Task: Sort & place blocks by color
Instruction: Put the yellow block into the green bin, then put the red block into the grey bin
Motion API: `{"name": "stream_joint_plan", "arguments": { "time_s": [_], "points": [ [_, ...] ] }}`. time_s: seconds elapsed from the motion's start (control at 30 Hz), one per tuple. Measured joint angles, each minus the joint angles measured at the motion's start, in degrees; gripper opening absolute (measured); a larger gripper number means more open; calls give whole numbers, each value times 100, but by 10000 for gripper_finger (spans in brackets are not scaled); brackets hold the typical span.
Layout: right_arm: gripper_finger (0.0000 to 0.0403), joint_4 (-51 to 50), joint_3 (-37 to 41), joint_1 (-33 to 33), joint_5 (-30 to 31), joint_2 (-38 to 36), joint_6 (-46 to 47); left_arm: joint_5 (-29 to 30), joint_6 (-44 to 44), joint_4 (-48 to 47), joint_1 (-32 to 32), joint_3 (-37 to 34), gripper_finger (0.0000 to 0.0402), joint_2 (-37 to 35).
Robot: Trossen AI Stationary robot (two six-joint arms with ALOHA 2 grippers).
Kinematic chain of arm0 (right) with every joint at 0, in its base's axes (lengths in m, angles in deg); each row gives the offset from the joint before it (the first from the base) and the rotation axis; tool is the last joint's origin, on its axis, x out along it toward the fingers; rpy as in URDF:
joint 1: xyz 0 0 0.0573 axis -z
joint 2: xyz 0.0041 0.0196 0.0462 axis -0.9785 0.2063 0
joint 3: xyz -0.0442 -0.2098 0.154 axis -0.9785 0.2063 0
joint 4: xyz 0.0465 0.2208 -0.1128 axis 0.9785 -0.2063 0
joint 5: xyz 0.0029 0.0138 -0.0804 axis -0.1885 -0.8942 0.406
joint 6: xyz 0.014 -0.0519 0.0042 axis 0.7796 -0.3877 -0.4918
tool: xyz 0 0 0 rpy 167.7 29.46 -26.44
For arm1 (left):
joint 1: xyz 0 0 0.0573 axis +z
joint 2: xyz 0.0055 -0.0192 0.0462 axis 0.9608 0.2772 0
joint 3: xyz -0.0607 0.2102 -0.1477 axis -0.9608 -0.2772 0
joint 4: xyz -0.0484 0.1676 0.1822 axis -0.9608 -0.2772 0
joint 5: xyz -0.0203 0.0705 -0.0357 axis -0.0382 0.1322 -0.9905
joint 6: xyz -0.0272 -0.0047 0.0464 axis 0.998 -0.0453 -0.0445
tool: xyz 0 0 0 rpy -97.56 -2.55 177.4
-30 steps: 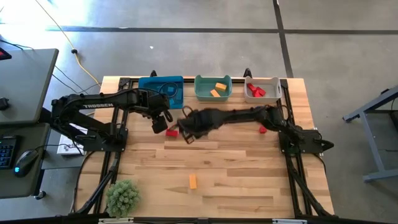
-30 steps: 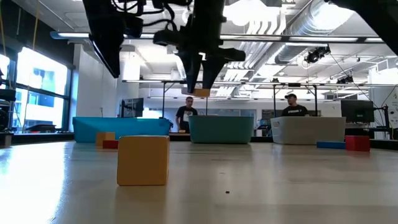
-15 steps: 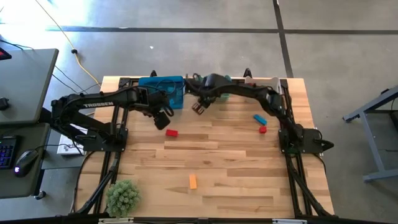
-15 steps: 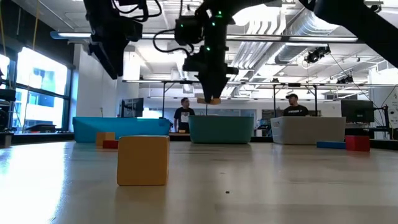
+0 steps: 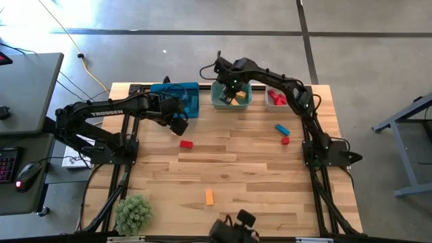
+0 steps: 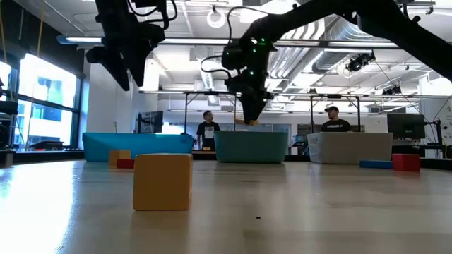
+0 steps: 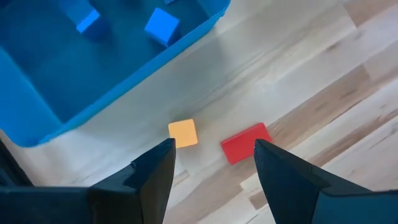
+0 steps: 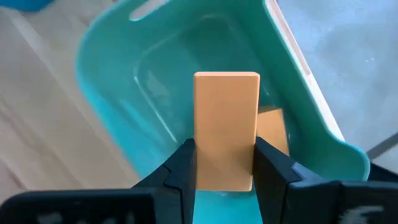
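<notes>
Hanging above the teal bin (image 8: 124, 106), an orange bar (image 8: 225, 127) is clamped level between the two fingers of the right gripper (image 8: 224, 163); in the high view this gripper (image 5: 231, 92) is seen at upper centre, over that bin (image 5: 231, 95). More orange pieces (image 8: 272, 129) lie inside the bin beneath the bar. To the right along the table's top edge stands the white bin (image 5: 284, 98), with red pieces in it. To the left stands the blue bin (image 5: 177, 98), where two blue blocks (image 7: 162, 26) are seen in the left wrist view. The left gripper (image 5: 177, 123) is held just below that bin with its fingers spread wide and nothing between them; under it, a small orange cube (image 7: 183, 132) and a red block (image 7: 246, 142) lie on the wooden table (image 5: 256, 182). Right of centre, a blue bar (image 5: 281, 128) and a small red cube (image 5: 285, 140) rest close together. Another orange block (image 5: 209, 196) lies alone in the lower middle. A green plant (image 5: 133, 213) is placed at the lower-left corner.
</notes>
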Motion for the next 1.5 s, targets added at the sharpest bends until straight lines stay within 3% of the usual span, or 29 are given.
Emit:
{"name": "stream_joint_plan", "arguments": {
  "time_s": [0.17,0.53,0.67,0.87,1.0,1.27,1.5],
  "points": [
    [96,209,288,245,-277,0,-365,0,366,2,-2,0,209,0],
    [97,724,936,365,-679,0,-691,1,212,6,-15,0,209,0],
    [110,780,936,375,-671,0,-834,2,212,6,-15,0,209,0],
    [168,816,936,375,-500,0,-937,4,183,4,-15,0,209,0],
    [197,766,900,377,-411,0,-980,-40,-309,4,-15,0,209,0],
    [205,607,442,377,-409,0,-973,-164,-635,2,-15,0,212,0],
    [206,252,138,366,-485,0,-541,-137,-1319,2,-11,0,240,0]
  ]
}}
